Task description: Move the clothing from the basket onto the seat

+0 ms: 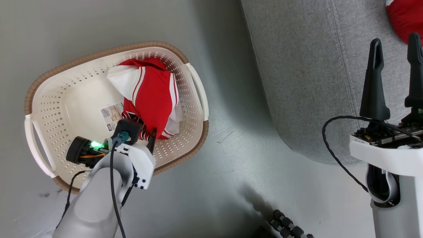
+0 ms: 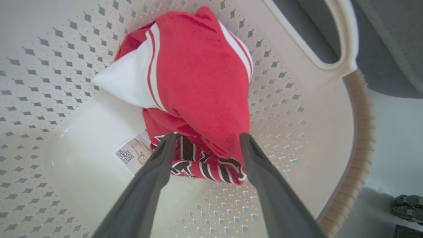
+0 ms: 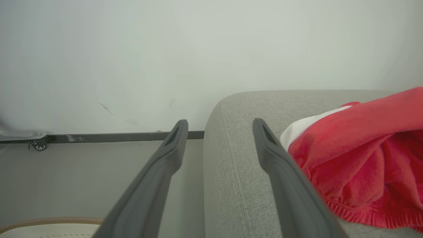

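Note:
A red garment with white bands (image 1: 150,96) lies bunched in the cream perforated basket (image 1: 59,109), toward its right wall. My left gripper (image 1: 140,134) reaches down inside the basket, open. In the left wrist view its two fingers straddle the lower end of the clothing (image 2: 201,99), where dark white-edged lettering shows; the left gripper (image 2: 205,140) has not closed on it. Another red garment (image 1: 404,16) lies on the grey seat (image 1: 307,76). My right gripper (image 1: 395,46) hovers open over the seat's edge, beside that red garment (image 3: 360,158) on the seat (image 3: 238,158).
A paper label (image 1: 112,115) lies on the basket floor. White handles (image 1: 198,91) flank the basket. The floor is grey. A dark jointed object (image 1: 287,226) lies at the bottom edge. A white wall and dark baseboard (image 3: 99,137) stand behind the seat.

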